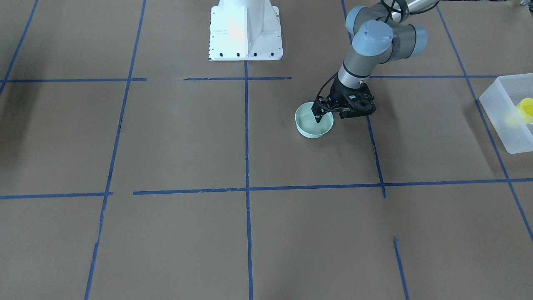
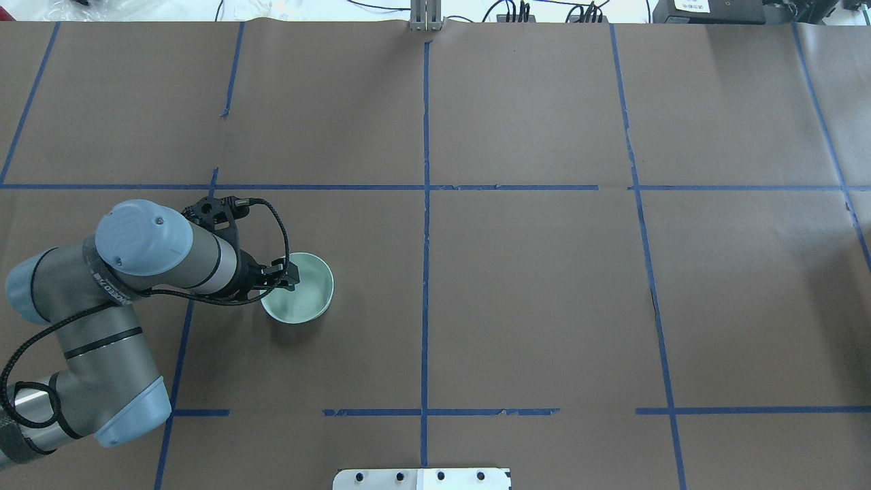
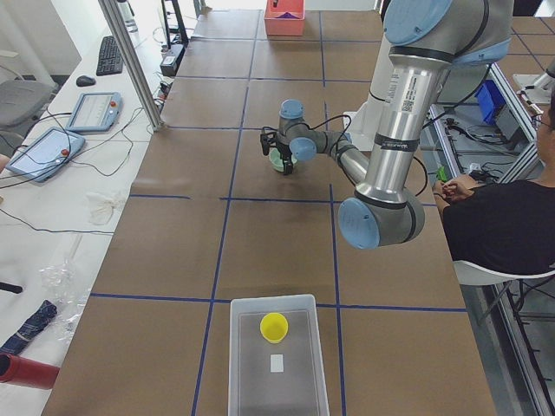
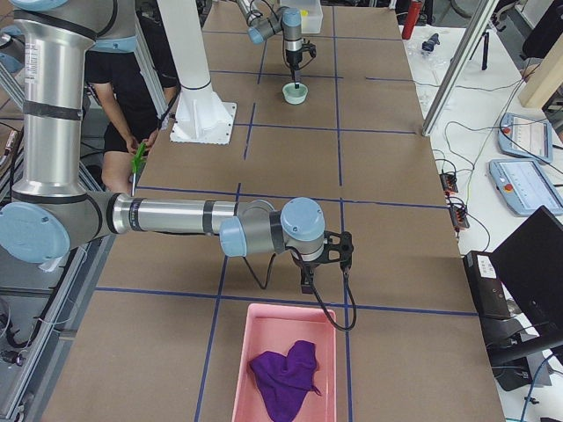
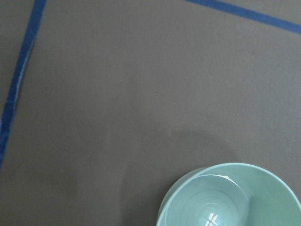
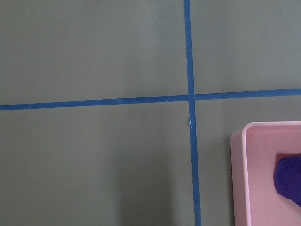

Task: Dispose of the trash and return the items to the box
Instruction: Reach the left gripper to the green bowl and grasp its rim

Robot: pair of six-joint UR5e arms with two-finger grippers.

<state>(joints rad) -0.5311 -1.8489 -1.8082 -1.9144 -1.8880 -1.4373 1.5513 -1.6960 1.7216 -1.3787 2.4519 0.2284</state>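
Observation:
The pale mint-green bowl [image 1: 310, 129] stands upright on the brown table and also shows in the overhead view [image 2: 306, 296] and the left wrist view [image 5: 235, 197]. My left gripper [image 1: 322, 118] reaches down over its rim on the side toward the translucent box. One finger [image 2: 292, 278] hangs inside the bowl, well off the wall; the jaws look open. The yellow cup [image 1: 526, 109] lies in the translucent box [image 1: 495, 104] at the table's left end, and both show in the exterior left view, cup [image 3: 274, 326] and box [image 3: 247, 364]. My right gripper [image 4: 305, 283] hovers by a pink tray; it is open.
A pink tray [image 4: 264, 352] with a purple cloth [image 4: 286, 374] sits at the table's right end; its corner shows in the right wrist view [image 6: 249, 179]. The white robot base [image 1: 245, 31] stands at the table's robot-side edge. Blue tape lines cross the table.

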